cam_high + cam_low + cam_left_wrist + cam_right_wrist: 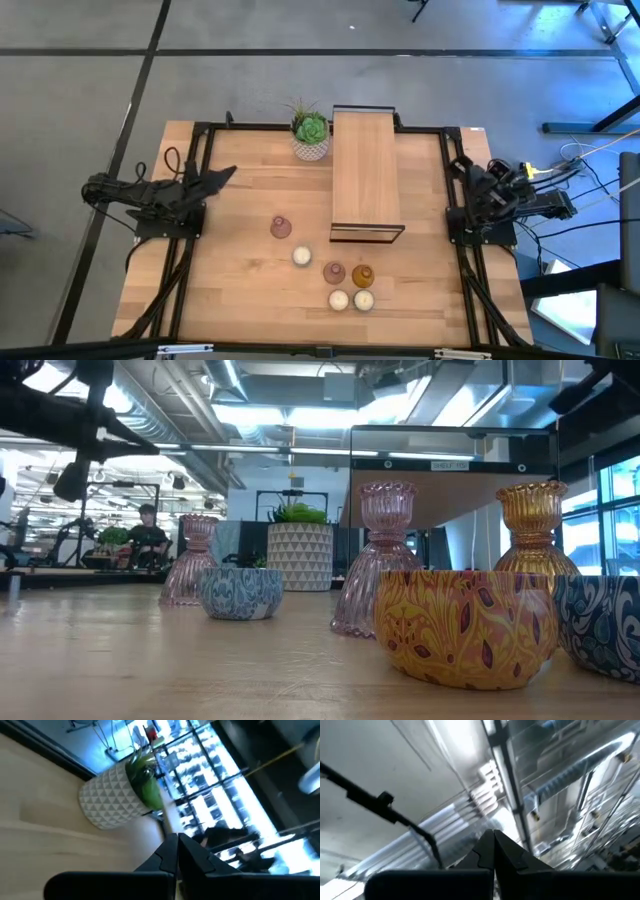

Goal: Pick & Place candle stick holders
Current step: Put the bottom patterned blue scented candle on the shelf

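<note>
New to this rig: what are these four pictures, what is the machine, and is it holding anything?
Two dark robot arms work at a wooden table. One picture looks down from above, one level across the tabletop, and one from each wrist. The left pincer and right pincer are both shut and empty, parked at the table's sides. On the table: three glass holders, pink, brownish and amber, three round patterned bowls, a potted succulent and a long wooden stand.
</note>
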### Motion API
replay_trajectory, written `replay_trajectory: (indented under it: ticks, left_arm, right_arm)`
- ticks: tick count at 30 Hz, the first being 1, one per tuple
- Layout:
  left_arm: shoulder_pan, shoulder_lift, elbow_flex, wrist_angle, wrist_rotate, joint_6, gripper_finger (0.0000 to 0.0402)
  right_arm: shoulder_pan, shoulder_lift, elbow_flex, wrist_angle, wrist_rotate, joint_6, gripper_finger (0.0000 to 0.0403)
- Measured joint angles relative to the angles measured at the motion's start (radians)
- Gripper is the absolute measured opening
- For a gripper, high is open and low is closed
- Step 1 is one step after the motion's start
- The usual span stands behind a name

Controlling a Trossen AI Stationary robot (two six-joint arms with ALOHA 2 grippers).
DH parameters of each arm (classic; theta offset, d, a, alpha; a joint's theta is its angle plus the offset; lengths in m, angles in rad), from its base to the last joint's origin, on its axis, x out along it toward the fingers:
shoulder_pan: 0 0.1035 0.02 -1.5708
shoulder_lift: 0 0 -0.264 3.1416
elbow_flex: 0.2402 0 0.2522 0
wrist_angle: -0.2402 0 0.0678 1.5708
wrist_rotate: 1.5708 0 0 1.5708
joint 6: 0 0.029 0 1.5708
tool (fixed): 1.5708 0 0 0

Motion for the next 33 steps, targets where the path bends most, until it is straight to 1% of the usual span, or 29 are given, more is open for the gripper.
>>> replay_trajectory:
  ticks: [1, 4, 6, 8, 10, 12, 15, 18, 22, 25, 27, 29, 31, 33]
  left_arm:
    - [0.000, 0.001, 0.000, 0.008, 0.013, -0.003, 0.0006]
    - [0.000, 0.001, 0.000, 0.045, 0.118, 0.023, 0.0006]
    - [0.000, 0.001, 0.000, 0.069, 0.188, 0.057, 0.0006]
    - [0.000, 0.001, 0.001, 0.088, 0.231, 0.080, 0.0006]
    - [0.000, 0.001, 0.001, 0.121, 0.254, 0.102, 0.0006]
    - [0.000, 0.001, 0.002, 0.149, 0.256, 0.126, 0.0006]
    - [0.000, 0.002, 0.002, 0.184, 0.256, 0.164, 0.0006]
    - [0.000, 0.002, 0.002, 0.184, 0.256, 0.187, 0.0006]
    - [0.000, 0.002, 0.002, 0.184, 0.256, 0.190, 0.0006]
    - [-0.001, 0.002, 0.002, 0.184, 0.256, 0.191, 0.0006]
    - [0.000, 0.002, 0.002, 0.183, 0.256, 0.203, 0.0006]
    - [0.000, 0.002, 0.002, 0.183, 0.254, 0.206, 0.0006]
    - [0.000, 0.002, 0.002, 0.183, 0.253, 0.200, 0.0006]
    - [0.000, 0.002, 0.002, 0.183, 0.256, 0.199, 0.0006]
  right_arm:
    - [0.000, 0.000, 0.000, 0.010, 0.019, -0.004, 0.0000]
    - [0.000, 0.000, 0.001, 0.013, 0.041, 0.003, 0.0000]
    - [0.000, 0.003, 0.019, 0.009, 0.034, 0.005, 0.0000]
    - [0.000, 0.023, 0.051, 0.012, -0.002, 0.008, 0.0000]
    - [0.000, 0.053, 0.098, 0.010, -0.040, 0.017, 0.0000]
    - [0.000, 0.097, 0.157, 0.005, -0.081, 0.019, 0.0000]
    - [0.000, 0.195, 0.259, -0.032, -0.151, 0.022, 0.0000]
    - [0.000, 0.315, 0.367, -0.102, -0.232, 0.133, 0.0000]
    - [0.000, 0.485, 0.493, -0.228, -0.330, 0.355, 0.0000]
    - [0.011, 0.609, 0.574, -0.318, -0.436, 0.489, 0.0000]
    - [0.036, 0.697, 0.626, -0.400, -0.505, 0.569, 0.0000]
    - [0.079, 0.785, 0.669, -0.485, -0.547, 0.661, 0.0000]
    - [0.134, 0.868, 0.711, -0.537, -0.588, 0.757, 0.0000]
    - [0.180, 0.945, 0.748, -0.569, -0.657, 0.861, 0.0000]
